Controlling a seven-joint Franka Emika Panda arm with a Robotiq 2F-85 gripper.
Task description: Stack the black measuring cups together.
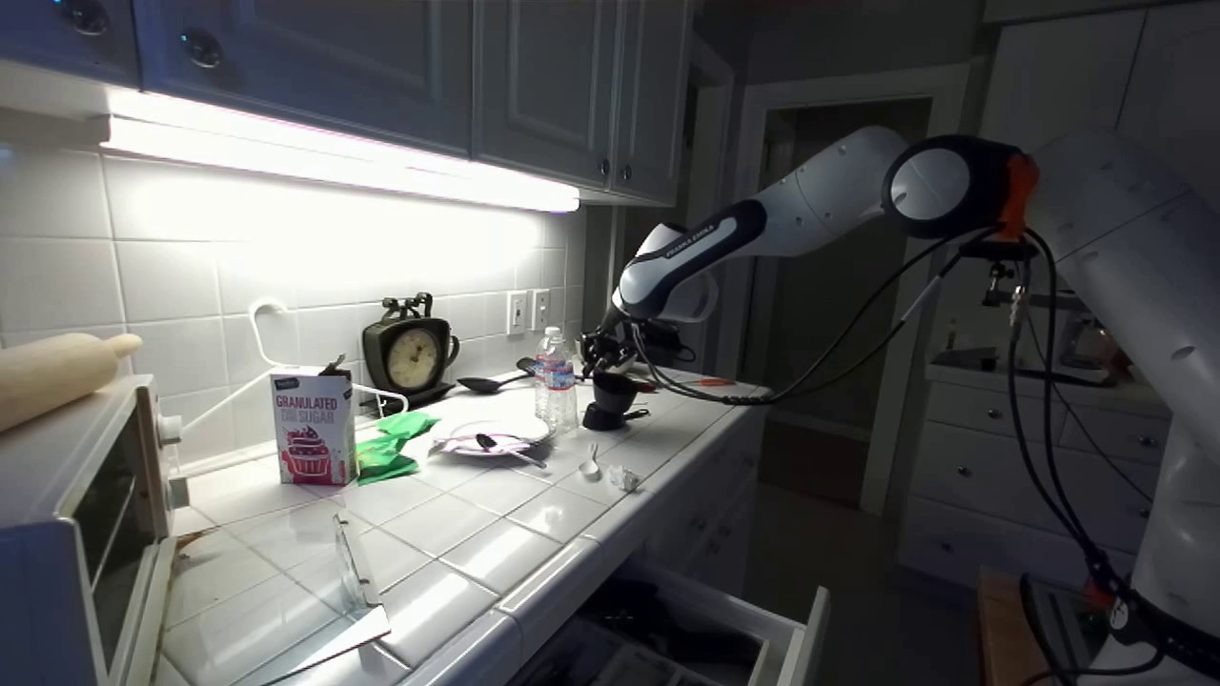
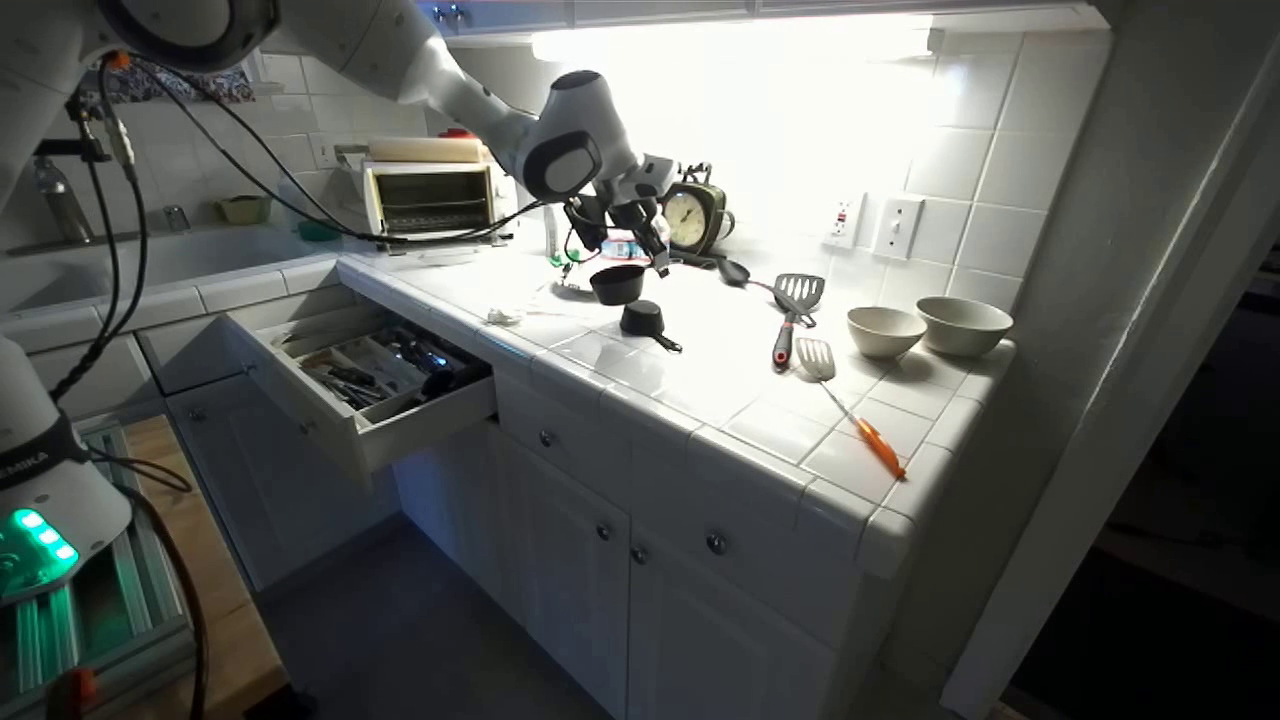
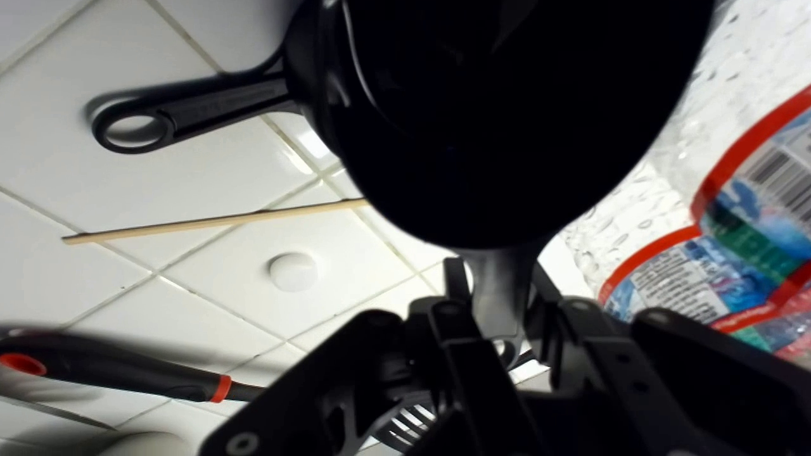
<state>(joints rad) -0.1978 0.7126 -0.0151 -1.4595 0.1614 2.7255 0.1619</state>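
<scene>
A glowing light strip (image 1: 343, 164) brightens white wall tiles (image 1: 164, 276) beneath cupboards (image 1: 543, 86).

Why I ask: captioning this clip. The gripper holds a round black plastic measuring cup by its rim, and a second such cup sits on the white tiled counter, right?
The grip spot is wrong: the wrist view shows the gripper holding the round black plastic cup by its handle. The second cup is on the white tiled counter.

1. Shows black on the measuring cups (image 2: 618, 287) (image 2: 642, 318) and the gripper (image 3: 499, 285).
2. Carries pinkish-red lettering and a cupcake print on the white carton (image 1: 316, 429).
3. Mixes blue, white and green, edged red, on the bottle label (image 3: 687, 285).
4. Gleams orange on the spatula handle (image 2: 880, 448).
5. Crosses white with a thin grey grid on the counter (image 2: 775, 435).
</scene>
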